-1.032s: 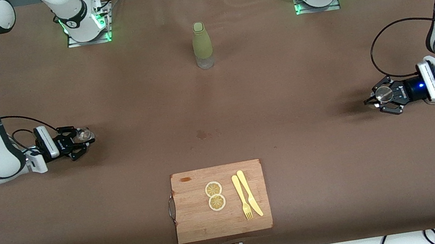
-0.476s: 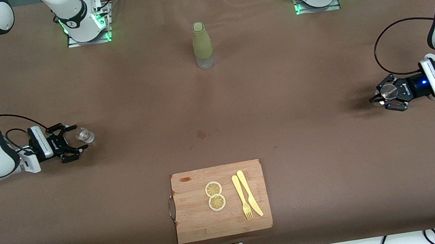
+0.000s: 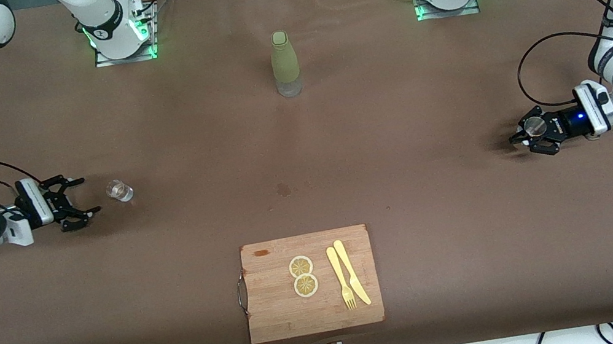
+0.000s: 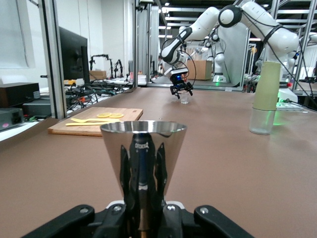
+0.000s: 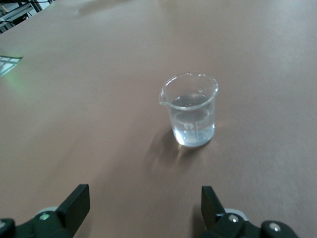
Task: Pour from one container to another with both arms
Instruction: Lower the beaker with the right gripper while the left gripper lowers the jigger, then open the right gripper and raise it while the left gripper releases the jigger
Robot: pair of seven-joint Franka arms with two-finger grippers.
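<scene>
A small clear glass beaker (image 3: pixel 119 191) with a little clear liquid stands upright on the brown table toward the right arm's end. It also shows in the right wrist view as the beaker (image 5: pixel 190 111). My right gripper (image 3: pixel 79 199) is open, low over the table, a short way from the beaker and apart from it; its fingers (image 5: pixel 74 203) are spread wide with nothing between them. My left gripper (image 3: pixel 521 135) is shut on a shiny conical metal cup (image 3: pixel 534 126), low over the left arm's end of the table. In the left wrist view the cup (image 4: pixel 143 144) stands upright in that grip.
A tall green bottle (image 3: pixel 284 63) stands between the two bases. A wooden cutting board (image 3: pixel 280 313) lies near the front camera's edge, with two lemon slices (image 3: pixel 302 275) and a yellow fork and knife (image 3: pixel 348 280) on it.
My right gripper opened, let go of the beaker and drew back toward the right arm's end; the beaker stays on the table. The left gripper shifted slightly with the cup.
</scene>
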